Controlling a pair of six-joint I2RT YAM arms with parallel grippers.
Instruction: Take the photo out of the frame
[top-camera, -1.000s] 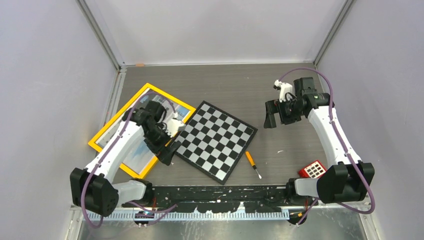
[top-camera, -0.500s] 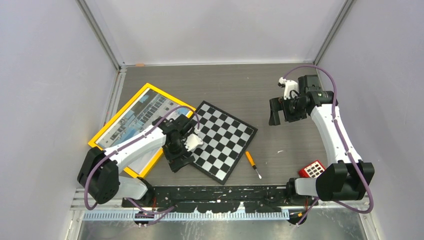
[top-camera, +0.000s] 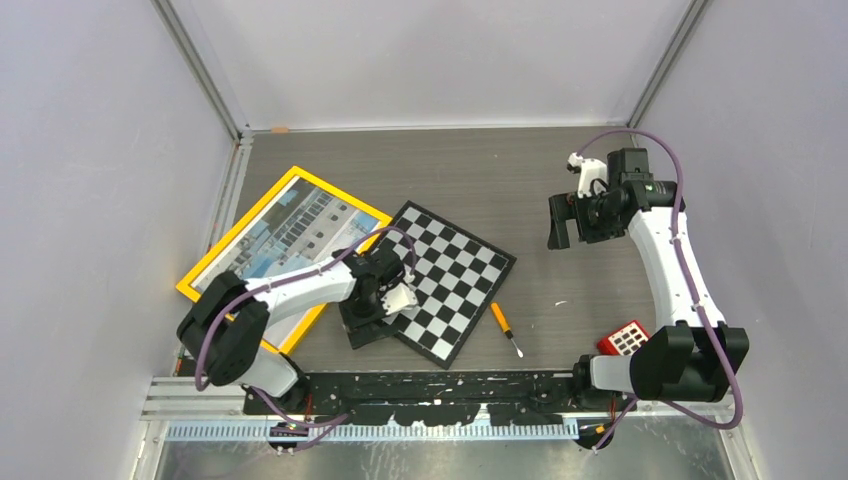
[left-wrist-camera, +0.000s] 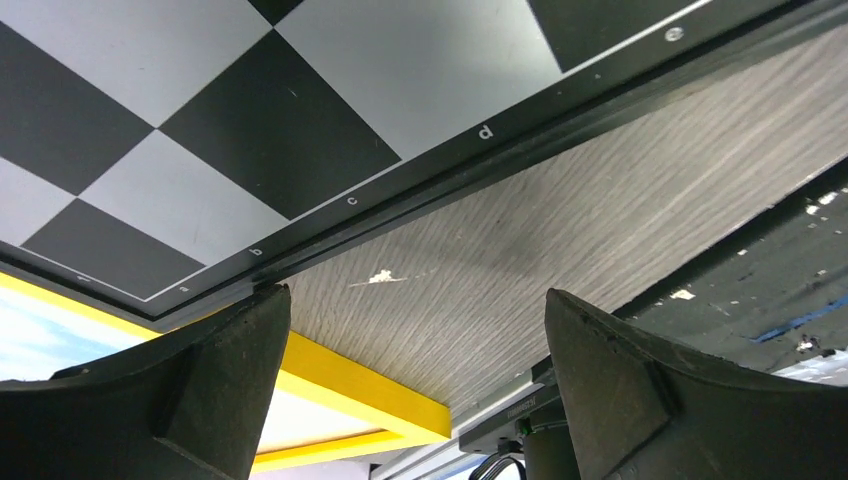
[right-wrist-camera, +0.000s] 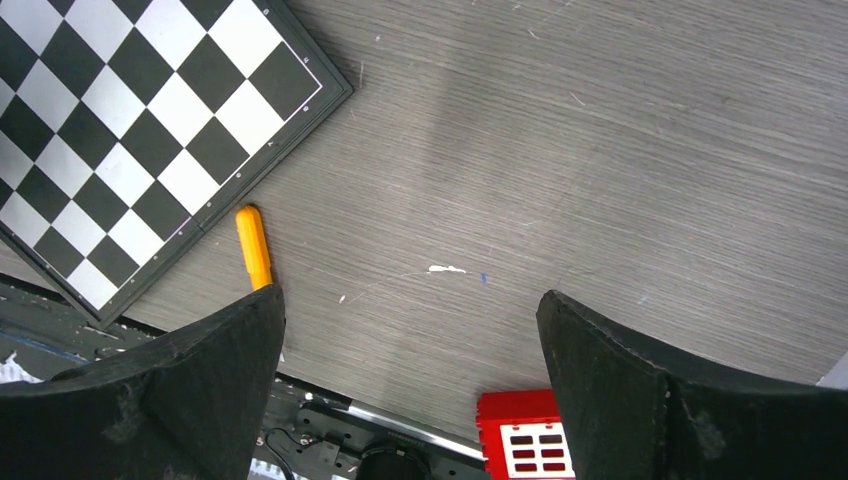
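- Checking progress: nothing done yet, by my read. The photo sits face up inside the frame, flat on the left side of the table, angled from near left to far.
- Frame's back isn't visible from any cam. My guess is it needs flipping or lifting before the print can come out.
- Left gripper: jaws spread wide, nothing between them. It hangs low over the near-left edge of the checkerboard, just beside the frame's near-right side and not touching it.
- Right gripper: also fully spread, empty, held up over the far-right part of the table, well apart from the frame.
- Possible snag: the board's left corner looks to lap over the frame's right edge in the wrist cam. May need shifting first.
- Surface: dark grey wood-grain top with a few white specks.
- Other bits: an orange-handled tool just right of the board, and a red keypad-like block near right by the arm base.
- Room: plain pale lilac walls on 3 sides, metal posts at the far corners.
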